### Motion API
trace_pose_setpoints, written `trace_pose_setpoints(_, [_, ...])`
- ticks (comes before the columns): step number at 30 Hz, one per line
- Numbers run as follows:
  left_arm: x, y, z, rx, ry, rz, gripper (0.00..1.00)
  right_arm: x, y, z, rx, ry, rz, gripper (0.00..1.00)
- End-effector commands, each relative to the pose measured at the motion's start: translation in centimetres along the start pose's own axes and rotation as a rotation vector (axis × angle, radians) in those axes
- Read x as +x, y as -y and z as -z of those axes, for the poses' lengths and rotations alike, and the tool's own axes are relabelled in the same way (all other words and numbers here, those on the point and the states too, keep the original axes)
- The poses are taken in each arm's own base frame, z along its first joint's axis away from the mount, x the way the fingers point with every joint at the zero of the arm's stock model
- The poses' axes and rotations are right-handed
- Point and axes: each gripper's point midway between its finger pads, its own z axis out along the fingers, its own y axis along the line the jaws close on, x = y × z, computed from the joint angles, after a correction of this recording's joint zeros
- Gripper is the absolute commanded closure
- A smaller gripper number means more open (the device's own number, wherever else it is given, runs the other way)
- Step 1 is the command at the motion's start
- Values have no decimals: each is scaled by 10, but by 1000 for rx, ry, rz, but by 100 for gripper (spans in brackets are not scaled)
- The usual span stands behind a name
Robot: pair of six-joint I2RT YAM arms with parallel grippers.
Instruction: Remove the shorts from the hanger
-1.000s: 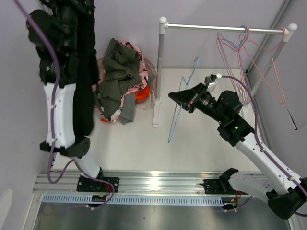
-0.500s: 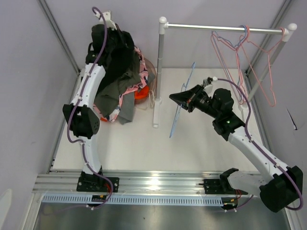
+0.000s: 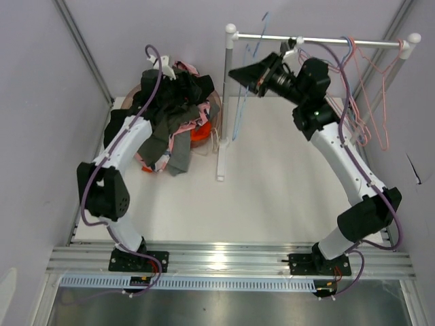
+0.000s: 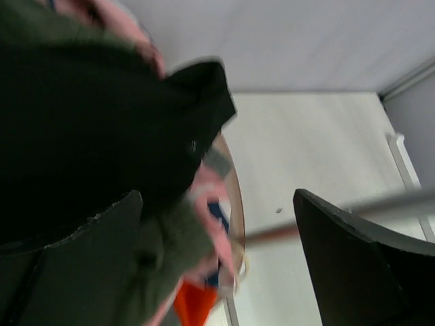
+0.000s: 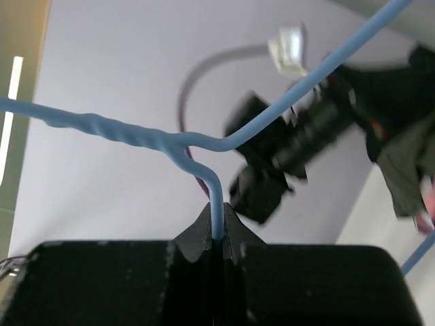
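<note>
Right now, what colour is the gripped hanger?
Light blue; the hanger shows best in the right wrist view.

We see the shorts [image 3: 170, 129] heaped in a round tub [image 3: 218, 107] at the back left of the table [image 3: 272, 197]. The left gripper [image 4: 217, 197] is just over the heap. Right of the tub stands the post [image 3: 224, 129] of a rack, and its rail [image 3: 326, 41] runs to the right. The right gripper [image 3: 234, 72] holds a wire hanger [image 5: 215, 200] near the rail's left end, just right of the post. More hangers [image 3: 370, 102] hang at the right end.
</note>
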Motion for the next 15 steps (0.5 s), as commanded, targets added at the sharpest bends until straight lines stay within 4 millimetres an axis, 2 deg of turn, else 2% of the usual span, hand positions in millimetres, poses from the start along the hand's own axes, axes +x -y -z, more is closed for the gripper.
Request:
trace_pose_setpoints(1, [-50, 23, 72, 40, 214, 21, 1, -15, -29, -4, -60, -28, 65, 100])
trace_pose_setpoints(2, [-41, 23, 77, 45, 209, 21, 1, -17, -30, -7, -57, -31, 53, 100])
trace_pose_setpoints(5, [-47, 33, 96, 60, 238, 20, 1, -24, -31, -13, -73, -23, 54, 100])
trace_pose_setpoints(9, [-43, 45, 112, 103, 224, 63, 1, -33, -16, -17, -67, -16, 18, 100])
trace_pose_setpoints(10, [-39, 46, 114, 110, 220, 66, 1, -34, -8, -19, -58, -20, 6, 100])
trace_pose_setpoints(11, [-43, 51, 124, 121, 239, 65, 1, -40, -4, -18, -62, -9, 6, 100])
trace_pose_setpoints(13, [-31, 52, 129, 123, 225, 64, 1, -44, 7, -20, -55, -11, -17, 100])
trace_pose_setpoints(15, [-28, 55, 136, 127, 232, 47, 1, -53, 14, -21, -54, 1, -22, 100])
